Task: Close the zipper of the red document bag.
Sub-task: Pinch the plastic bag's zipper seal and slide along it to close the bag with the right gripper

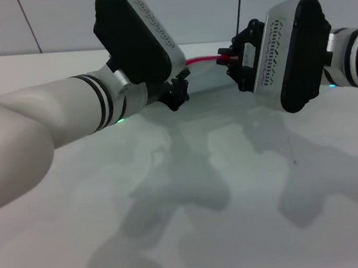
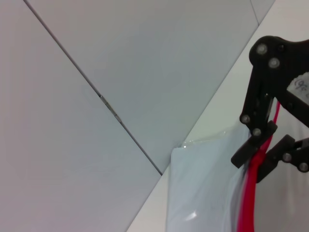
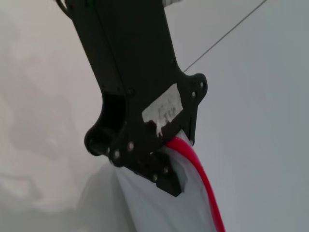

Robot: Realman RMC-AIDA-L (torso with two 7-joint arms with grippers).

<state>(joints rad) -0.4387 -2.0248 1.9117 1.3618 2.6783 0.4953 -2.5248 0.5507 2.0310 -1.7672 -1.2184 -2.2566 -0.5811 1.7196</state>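
The red document bag (image 1: pixel 210 78) lies at the far side of the table between both arms, a translucent pale pouch (image 2: pixel 203 193). Its zipper (image 1: pixel 204 58) is a thin red strip along the far edge. My right gripper (image 1: pixel 227 58) is shut on the zipper's right end; the right wrist view shows its black fingers (image 2: pixel 251 150) pinching the red strip (image 2: pixel 248 203). My left gripper (image 1: pixel 179 89) holds the bag's left end, shut on the edge (image 3: pixel 166 166) where the zipper (image 3: pixel 205 183) comes out. Much of the bag is hidden behind both wrists.
The white table (image 1: pixel 192 191) spreads toward me, crossed by the arms' shadows. A pale wall (image 1: pixel 56 18) stands just behind the bag.
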